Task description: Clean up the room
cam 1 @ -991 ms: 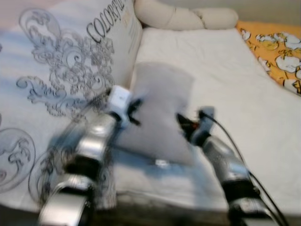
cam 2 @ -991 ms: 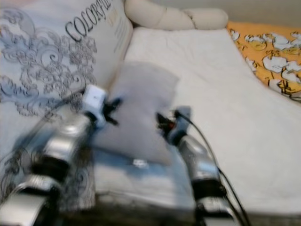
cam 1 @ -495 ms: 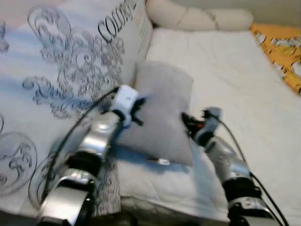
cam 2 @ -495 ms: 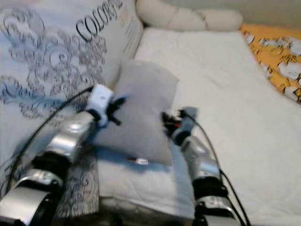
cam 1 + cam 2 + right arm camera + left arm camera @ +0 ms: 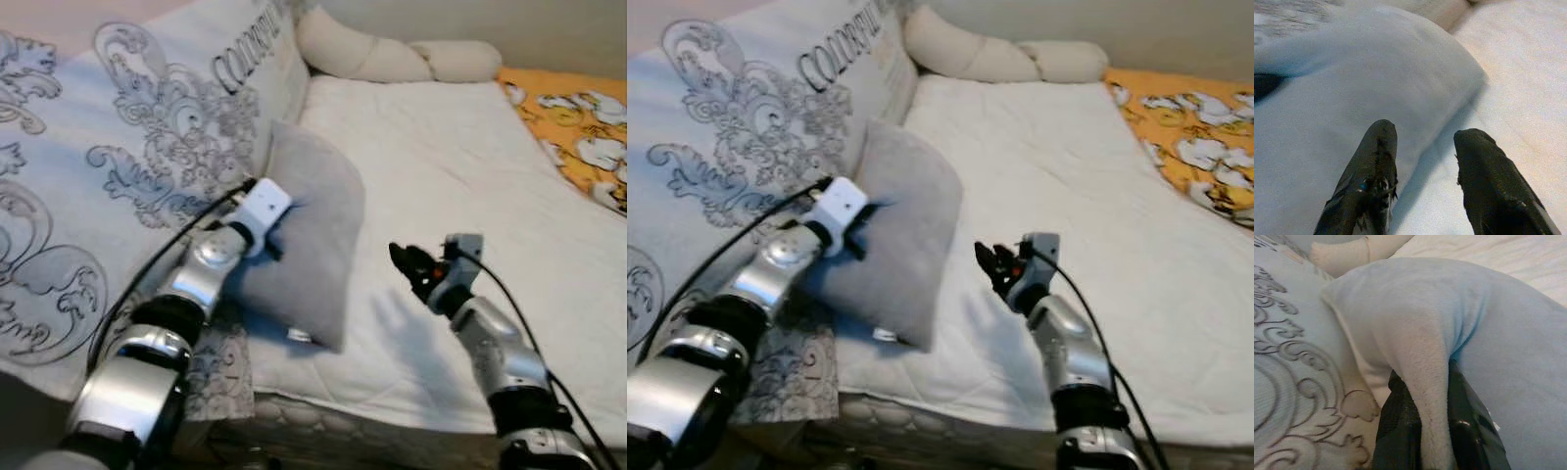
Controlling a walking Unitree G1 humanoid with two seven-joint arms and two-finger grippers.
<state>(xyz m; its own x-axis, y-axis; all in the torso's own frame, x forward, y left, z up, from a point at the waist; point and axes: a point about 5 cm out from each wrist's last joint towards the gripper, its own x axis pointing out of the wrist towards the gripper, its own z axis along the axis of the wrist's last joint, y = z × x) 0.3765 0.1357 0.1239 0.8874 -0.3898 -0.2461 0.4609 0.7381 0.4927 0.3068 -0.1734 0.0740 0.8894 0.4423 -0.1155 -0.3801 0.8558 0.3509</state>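
Note:
A grey pillow (image 5: pixel 315 230) lies on the white bed sheet (image 5: pixel 460 157), leaning against a large patterned cushion (image 5: pixel 147 147). My left gripper (image 5: pixel 1434 431) is shut on a fold of the pillow's left edge, and the fabric is pinched between its black fingers (image 5: pixel 1398 431). In the eye views the left wrist (image 5: pixel 257 211) presses into the pillow's side. My right gripper (image 5: pixel 411 271) hovers open over the sheet, a short way to the right of the pillow and not touching it. In the right wrist view its fingers (image 5: pixel 1374 166) point at the pillow's (image 5: pixel 1352 88) edge.
A cream bolster (image 5: pixel 392 57) lies along the head of the bed. An orange patterned blanket (image 5: pixel 578 117) covers the far right. The mattress's front edge (image 5: pixel 362 421) runs just below my arms. Bare sheet stretches to the right of the pillow.
My right gripper has come off the pillow and drawn back to the right. The pillow, still held by my left gripper, now leans more to the left. The camera has shifted too.

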